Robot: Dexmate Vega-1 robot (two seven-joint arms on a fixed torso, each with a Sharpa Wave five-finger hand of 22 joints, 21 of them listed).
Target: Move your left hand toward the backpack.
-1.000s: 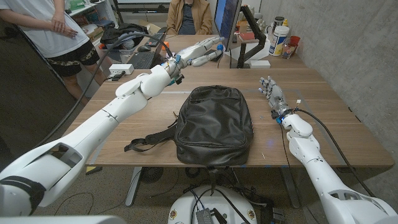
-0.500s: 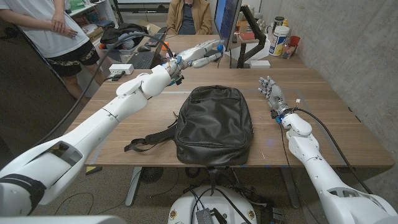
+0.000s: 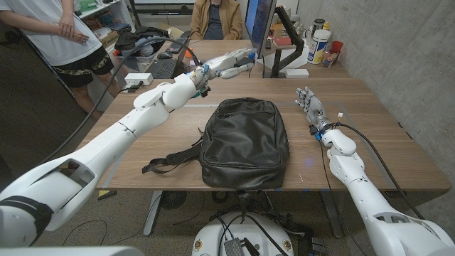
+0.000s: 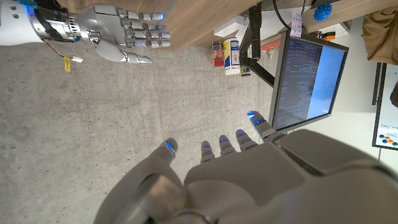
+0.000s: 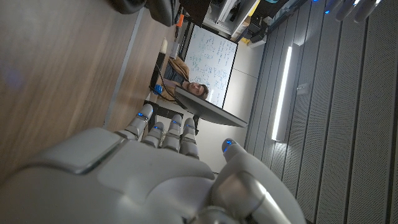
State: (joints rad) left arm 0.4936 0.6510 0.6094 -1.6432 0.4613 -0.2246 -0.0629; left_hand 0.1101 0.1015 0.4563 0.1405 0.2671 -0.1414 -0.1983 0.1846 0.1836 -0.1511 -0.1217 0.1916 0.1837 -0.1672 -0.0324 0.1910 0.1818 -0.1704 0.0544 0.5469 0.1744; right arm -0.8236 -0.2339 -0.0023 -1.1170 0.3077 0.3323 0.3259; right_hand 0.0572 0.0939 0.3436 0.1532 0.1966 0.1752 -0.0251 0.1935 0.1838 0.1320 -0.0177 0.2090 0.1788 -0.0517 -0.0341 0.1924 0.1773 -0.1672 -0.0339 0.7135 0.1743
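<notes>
Lying flat on the wooden table (image 3: pixel 370 149), a black backpack (image 3: pixel 245 142) is seen at its centre. Beyond it, the left hand (image 3: pixel 229 64) is held outstretched above the table, fingers apart, empty. The right hand (image 3: pixel 310 104) is raised beside the backpack, empty, fingers loosely spread.

Slightly shiny black leather-like backpack (image 3: pixel 245 142) on smooth wood table (image 3: pixel 370 153).

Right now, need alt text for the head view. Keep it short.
A black backpack lies flat in the middle of a wooden table, with the robot's left hand stretched out open in the air beyond its far end. The right hand waits open near the table's right side, apart from the backpack.
</notes>
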